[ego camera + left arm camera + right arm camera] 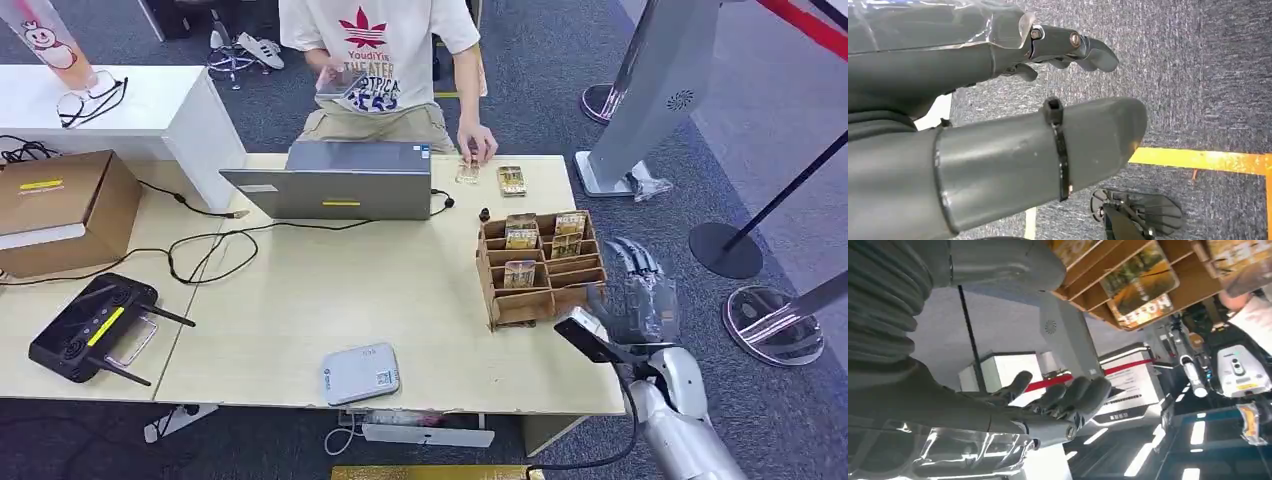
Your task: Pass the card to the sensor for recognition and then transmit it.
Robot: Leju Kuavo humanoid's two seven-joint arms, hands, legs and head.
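Observation:
A wooden card rack (pixel 520 308) stands on the right part of the table and holds several yellow cards (pixel 520 273). My right hand (pixel 640 290) hovers just right of the rack, past the table's edge, fingers spread and empty. In the right wrist view the same hand (pixel 1038 405) is stretched out flat, with the rack's cards (pixel 1143 285) close beyond it. The grey-white sensor (pixel 360 373) lies near the table's front edge. My left hand (pixel 998 165) hangs over the carpet and holds nothing. Two loose cards (pixel 511 180) lie at the far edge under a person's hand (pixel 477 145).
A laptop (pixel 340 180) sits at the table's far side with a person sitting behind it. A cardboard box (pixel 60 205) and a black controller (pixel 90 325) lie at the left, with cables between. A grey gate (pixel 660 80) and stanchion bases (pixel 725 250) stand to the right.

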